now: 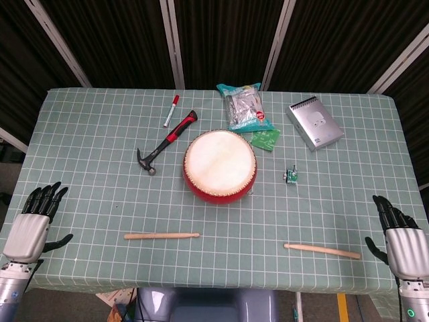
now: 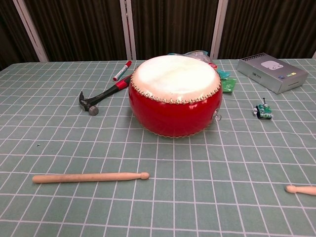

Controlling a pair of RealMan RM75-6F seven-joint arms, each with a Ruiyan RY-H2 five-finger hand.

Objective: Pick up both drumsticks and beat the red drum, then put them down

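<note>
The left hand (image 1: 30, 227) hovers off the table's left edge, fingers (image 1: 44, 198) extended close together, thumb out, holding nothing. Well right of those fingertips lies the left drumstick (image 1: 161, 235) flat on the checked cloth (image 1: 94, 194). Beyond it, farther from both hands, sits the red drum (image 1: 220, 165), skin up, with a hammer (image 1: 165, 142) just left. The right drumstick (image 1: 322, 250) lies near the right hand (image 1: 404, 238), whose fingers (image 1: 392, 212) are close together and empty.
</note>
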